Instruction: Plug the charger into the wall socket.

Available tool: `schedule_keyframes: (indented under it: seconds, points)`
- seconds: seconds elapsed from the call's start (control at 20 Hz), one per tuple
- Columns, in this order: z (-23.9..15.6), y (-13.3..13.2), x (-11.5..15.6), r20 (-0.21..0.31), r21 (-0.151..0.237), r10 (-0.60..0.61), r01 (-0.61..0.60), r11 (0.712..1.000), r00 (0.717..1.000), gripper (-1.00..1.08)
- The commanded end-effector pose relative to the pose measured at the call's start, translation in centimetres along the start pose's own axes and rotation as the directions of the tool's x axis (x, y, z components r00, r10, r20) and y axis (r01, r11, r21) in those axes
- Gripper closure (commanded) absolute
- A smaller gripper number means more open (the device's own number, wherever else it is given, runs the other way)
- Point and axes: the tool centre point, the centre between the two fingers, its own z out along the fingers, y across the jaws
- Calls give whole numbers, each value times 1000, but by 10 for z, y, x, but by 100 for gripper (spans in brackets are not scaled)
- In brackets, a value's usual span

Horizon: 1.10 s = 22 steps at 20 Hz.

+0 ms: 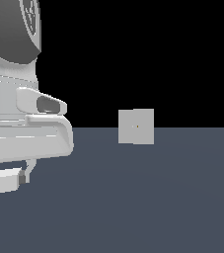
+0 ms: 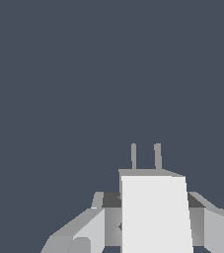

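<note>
Dark slate-blue floor (image 1: pixel 148 207), flat and bare, running back to a straight horizon under a plain black backdrop, with no walls or furniture drawn in. Big white Panda arm (image 1: pixel 15 113) crowding the exterior view's left, its rounded housing cut off by the frame edge. Below it, low and close to the floor, the charger (image 1: pixel 6 181), a small white-grey block, held between the short grey fingers (image 1: pixel 26 174) of the gripper (image 1: pixel 7 179). Pinched on both flanks in the wrist view: charger (image 2: pixel 155 212) as a pale box filling the middle, gripper (image 2: pixel 154 217) closed against it, one finger (image 2: pixel 112 220) on one side and the other opposite, dark pads touching the block's sides. Two thin grey prongs (image 2: pixel 145 156) standing out of the block's far face, parallel and just apart, pointing away from the wrist over empty slate surface. Well apart from all this, towards the exterior view's right and further back, the wall socket (image 1: pixel 136 126): a flat upright light-grey square plate hanging above the floor across the horizon line, a tiny yellowish dot at its centre. Nothing touching the plate; open floor between it and the held block.
</note>
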Motion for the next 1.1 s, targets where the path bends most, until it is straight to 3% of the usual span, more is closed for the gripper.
schedule_keyframes:
  seconds: [0.0,0.3,0.55,0.8,1.05]
  points:
    - [0,0,0,0,0,0,0,1000,1000,108]
    - [-1,2,1,0,-1,6,-6,1000,1000,108]
    - [-8,23,8,-1,-14,74,-74,997,997,108]
    - [-24,72,18,-6,-41,223,-223,974,975,108]
    - [-50,142,19,-20,-80,425,-425,902,905,108]
